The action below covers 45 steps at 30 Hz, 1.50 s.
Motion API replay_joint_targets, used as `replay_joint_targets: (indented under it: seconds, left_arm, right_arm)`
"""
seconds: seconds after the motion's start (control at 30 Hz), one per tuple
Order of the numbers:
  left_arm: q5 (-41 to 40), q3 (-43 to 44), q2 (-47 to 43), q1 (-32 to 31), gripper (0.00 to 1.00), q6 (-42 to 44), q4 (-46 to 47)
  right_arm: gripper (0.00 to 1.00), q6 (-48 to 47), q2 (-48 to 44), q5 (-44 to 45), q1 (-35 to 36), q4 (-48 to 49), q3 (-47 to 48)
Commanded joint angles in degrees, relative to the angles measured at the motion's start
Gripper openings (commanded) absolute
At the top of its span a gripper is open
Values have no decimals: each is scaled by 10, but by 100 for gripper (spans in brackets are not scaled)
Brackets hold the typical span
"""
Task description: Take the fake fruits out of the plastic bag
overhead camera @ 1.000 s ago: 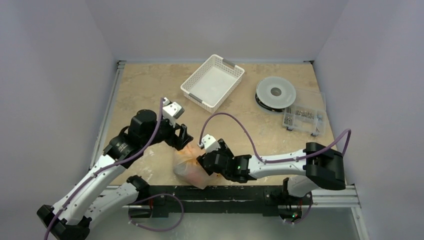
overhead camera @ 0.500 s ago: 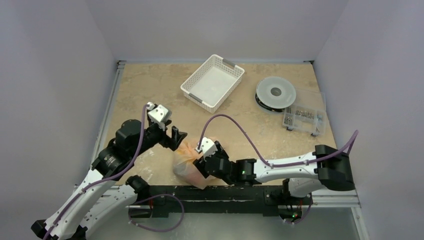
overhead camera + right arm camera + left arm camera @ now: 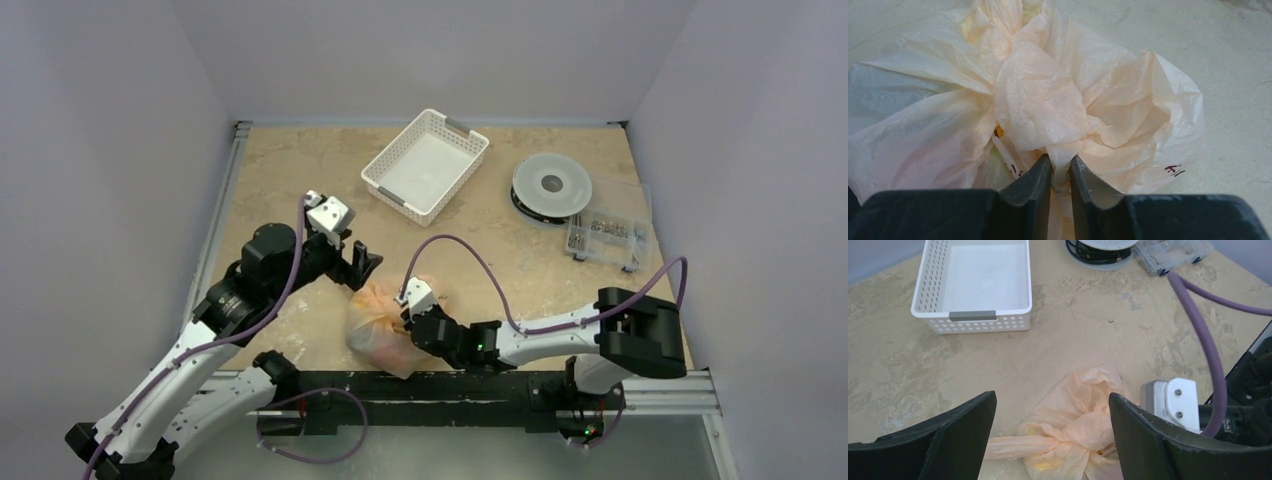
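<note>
Here the bag (image 3: 372, 325) sits crumpled and knotted at the near edge of the surface (image 3: 290, 180), a little left of its middle, between the two hands. The right arm lies low along that near edge, its forearm reaching leftward from the base, and the right hand (image 3: 1060, 167) points into the bag's side. Its jaws are drawn almost together and pinch a fold of the thin orange film, which bunches up above the fingertips in the right wrist view. The left arm rises from the near left corner with its elbow bent, and the left hand (image 3: 1052, 396) tilts down over the bag from the far left side. Its jaws stand wide apart and grip nothing, with the bag's twisted top showing between them and clear of both fingers. The fruits can be made out faintly through the film. The basket (image 3: 973, 316) stands well apart toward the far edge.
</note>
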Motion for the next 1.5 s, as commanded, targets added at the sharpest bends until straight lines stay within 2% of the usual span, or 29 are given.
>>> replay_joint_targets:
  seconds: [0.0, 0.1, 0.27, 0.4, 0.53, 0.9, 1.03, 1.13, 1.33, 1.47]
  left_arm:
    - [35, -37, -9, -4, 82, 29, 19]
    - [67, -36, 0, -5, 79, 33, 0]
    - [147, -25, 55, -23, 76, 35, -10]
    - [173, -3, 110, -41, 70, 44, -46]
    - [183, 1, 140, -60, 70, 46, -58]
    - [54, 13, 196, -72, 64, 48, -72]
    - [74, 35, 254, -72, 65, 68, -89]
    - [122, 44, 285, -72, 63, 71, -94]
    - [141, 52, 296, -72, 34, 66, -98]
    - [121, 45, 270, -72, 7, 66, -92]
  right_arm:
    - [12, 32, -53, -26, -20, 43, -21]
    - [0, 57, -95, -99, -68, 43, -35]
    - [0, 86, -161, -313, -175, 69, -56]
    - [0, 109, -195, -404, -238, 57, -56]
    - [0, 124, -200, -504, -288, 61, -51]
    - [0, 90, -209, -586, -331, 39, -45]
    - [0, 80, -215, -596, -332, 33, -42]
    - [0, 79, -219, -598, -334, 28, -37]
    - [0, 74, -234, -584, -338, 8, -28]
    - [0, 77, -236, -568, -339, -5, -26]
